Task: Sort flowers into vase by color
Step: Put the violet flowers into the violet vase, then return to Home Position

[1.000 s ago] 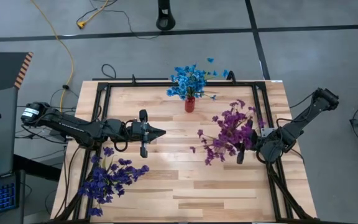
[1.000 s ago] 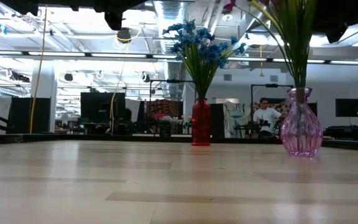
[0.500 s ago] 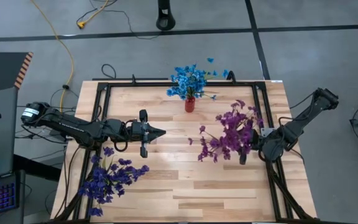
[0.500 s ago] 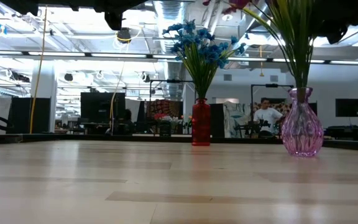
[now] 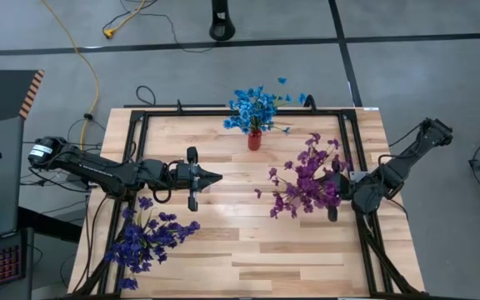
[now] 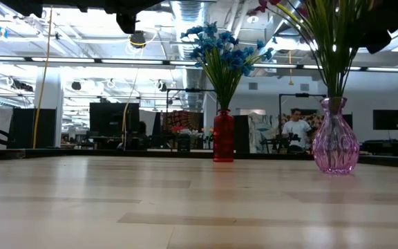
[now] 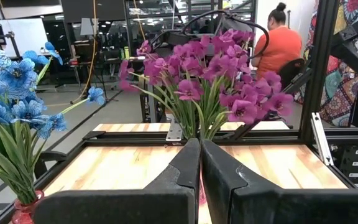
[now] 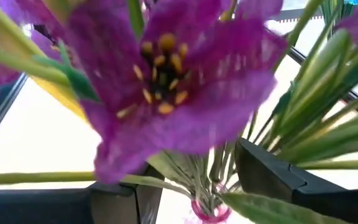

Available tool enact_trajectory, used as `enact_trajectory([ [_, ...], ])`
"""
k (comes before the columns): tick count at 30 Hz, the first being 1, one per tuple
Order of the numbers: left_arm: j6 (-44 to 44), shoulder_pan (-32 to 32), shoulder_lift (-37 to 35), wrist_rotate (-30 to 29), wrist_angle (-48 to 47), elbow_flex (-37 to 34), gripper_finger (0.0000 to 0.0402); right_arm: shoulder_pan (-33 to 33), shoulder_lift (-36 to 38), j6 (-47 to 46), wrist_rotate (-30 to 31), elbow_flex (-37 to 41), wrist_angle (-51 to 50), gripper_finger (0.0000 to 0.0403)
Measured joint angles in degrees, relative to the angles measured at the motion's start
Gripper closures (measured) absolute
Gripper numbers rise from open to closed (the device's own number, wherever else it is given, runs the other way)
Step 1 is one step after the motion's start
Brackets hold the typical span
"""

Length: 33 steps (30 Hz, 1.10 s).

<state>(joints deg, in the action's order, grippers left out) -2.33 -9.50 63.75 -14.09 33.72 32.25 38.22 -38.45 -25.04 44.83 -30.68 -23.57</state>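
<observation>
Magenta flowers (image 5: 307,179) stand upright in pink vase (image 6: 334,144); right jaws open, left jaws closed.

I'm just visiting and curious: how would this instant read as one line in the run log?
left gripper: shut, idle mid-table | right gripper: open beside magenta-purple flowers in pink glass vase | blue flowers: red vase | indigo-violet flowers: front-left

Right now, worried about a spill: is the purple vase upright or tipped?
Upright. In the low view the purple vase stands flat on the table, neck up, green stems rising from it.
</observation>
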Motion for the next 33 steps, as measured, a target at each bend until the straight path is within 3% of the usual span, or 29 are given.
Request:
enact_trajectory([
  [6,0.0,0.0,0.0,0.0,0.0,0.0,0.0401,0.0,2.2,0.0,-0.7,0.0,-6.7,0.0184],
  [13,0.0,0.0,0.0,0.0,0.0,0.0,0.0401,0.0,4.9,0.0,-6.2,0.0,-8.0,0.0184],
  [33,-4.9,0.0,-3.2,-1.8,-2.7,0.1,0.0401,0.0,14.5,-3.1,-8.9,-2.2,-20.7,0.0185],
])
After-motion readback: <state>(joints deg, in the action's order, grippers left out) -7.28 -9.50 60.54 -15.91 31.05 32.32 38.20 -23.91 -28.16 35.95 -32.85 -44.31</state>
